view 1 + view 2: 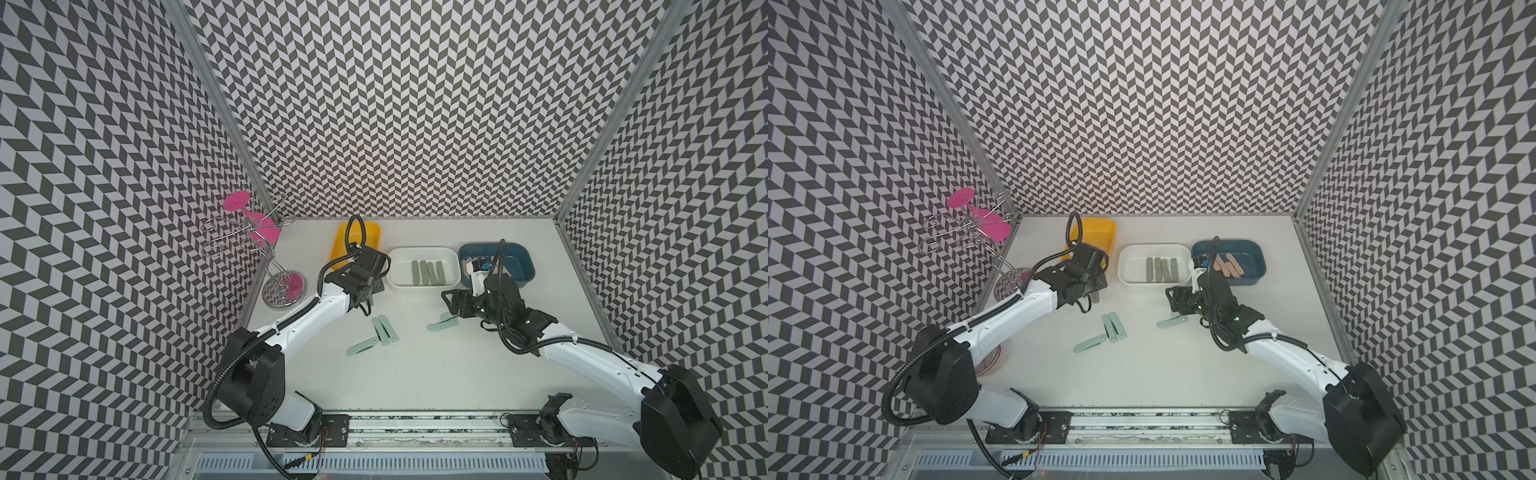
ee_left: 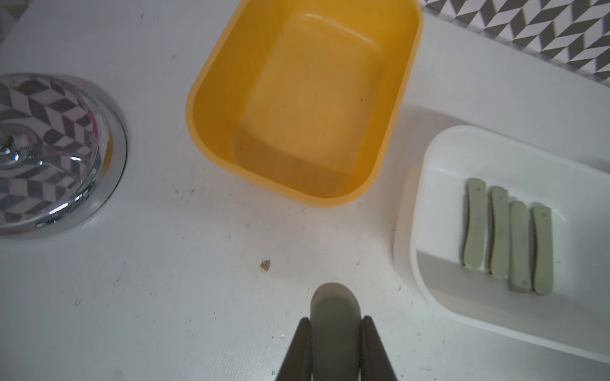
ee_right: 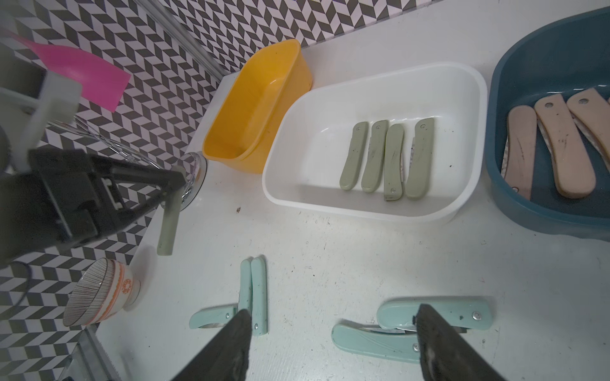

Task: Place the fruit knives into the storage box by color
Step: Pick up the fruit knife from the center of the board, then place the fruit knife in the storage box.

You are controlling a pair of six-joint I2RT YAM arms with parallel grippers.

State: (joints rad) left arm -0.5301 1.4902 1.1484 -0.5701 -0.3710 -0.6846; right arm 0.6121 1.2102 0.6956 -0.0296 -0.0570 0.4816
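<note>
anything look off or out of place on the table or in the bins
Nothing spilled or mis-sorted. The oddest thing: two mint knives lie overlapped by the open right gripper, one resting on the other, a blade edge showing between them. The yellow bin is empty.
</note>
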